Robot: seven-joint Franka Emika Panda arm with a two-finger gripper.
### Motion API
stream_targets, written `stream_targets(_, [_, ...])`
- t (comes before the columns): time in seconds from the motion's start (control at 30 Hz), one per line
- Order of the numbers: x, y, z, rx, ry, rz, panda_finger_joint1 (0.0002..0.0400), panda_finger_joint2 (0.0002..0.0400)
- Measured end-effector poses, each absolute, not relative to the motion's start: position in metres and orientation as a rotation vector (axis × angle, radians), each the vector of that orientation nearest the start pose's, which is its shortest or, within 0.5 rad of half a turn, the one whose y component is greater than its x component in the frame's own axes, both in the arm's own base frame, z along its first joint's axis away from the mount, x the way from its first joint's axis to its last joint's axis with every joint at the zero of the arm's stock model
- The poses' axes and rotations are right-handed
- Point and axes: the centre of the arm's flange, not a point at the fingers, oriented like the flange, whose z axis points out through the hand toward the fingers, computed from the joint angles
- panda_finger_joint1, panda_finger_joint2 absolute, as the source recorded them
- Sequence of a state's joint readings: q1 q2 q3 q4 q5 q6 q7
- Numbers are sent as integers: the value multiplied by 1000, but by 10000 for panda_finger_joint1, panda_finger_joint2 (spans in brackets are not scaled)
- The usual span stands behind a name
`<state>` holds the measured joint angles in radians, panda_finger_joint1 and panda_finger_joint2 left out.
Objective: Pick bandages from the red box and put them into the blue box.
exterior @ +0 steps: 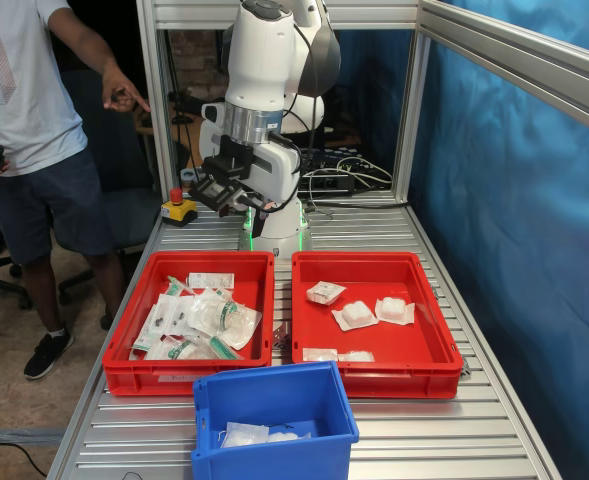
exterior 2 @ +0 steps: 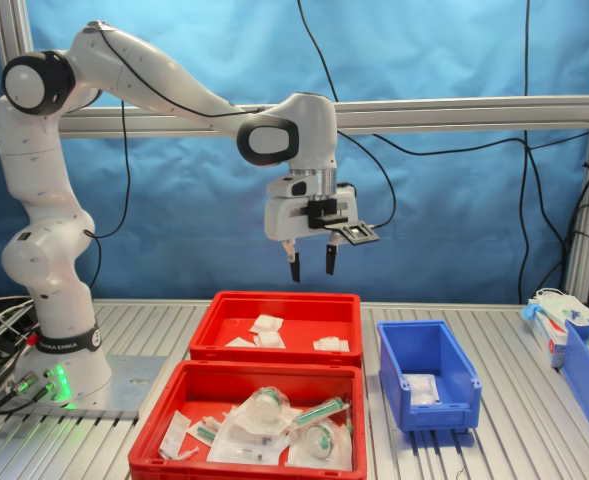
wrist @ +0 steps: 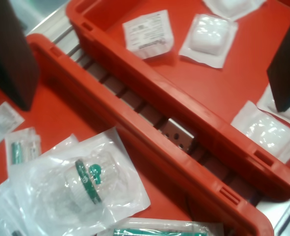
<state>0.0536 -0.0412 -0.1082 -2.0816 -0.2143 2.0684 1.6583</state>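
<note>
Arm bent over mid-counter point(exterior 2: 534, 420), claw point(exterior 2: 311, 265) pointing straight down, fingers parted and empty, hanging well above the red box point(exterior 2: 346, 318) holding bandages point(exterior 2: 267, 324), blue box point(exterior 2: 429, 375) nearby

A second red tray point(exterior: 139, 375) of green-printed pouches point(exterior: 219, 318) sits mid-table; a yellow emergency-stop button point(exterior: 178, 208) occupies one far corner beside a standing person point(exterior: 34, 120).

A ribbed metal surface point(exterior: 444, 420) carries everything, fenced by an aluminium frame point(exterior: 409, 100). Blue curtain point(exterior 2: 454, 200) hangs behind the frame on two sides. Beyond the frame's open side, a person point(exterior: 34, 120) in white shirt and dark shorts stands on a grey floor point(exterior: 14, 400), near a dark chair point(exterior: 124, 215).
</note>
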Motion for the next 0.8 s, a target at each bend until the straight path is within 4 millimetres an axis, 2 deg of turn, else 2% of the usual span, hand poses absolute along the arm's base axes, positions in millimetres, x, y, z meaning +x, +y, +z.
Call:
stream_targets(0.4, [538, -41, 448, -1792, 2673, -266, 400, 400])
stream_targets(0.8, [538, -36, 447, -1532, 2788, -181, 400, 400])
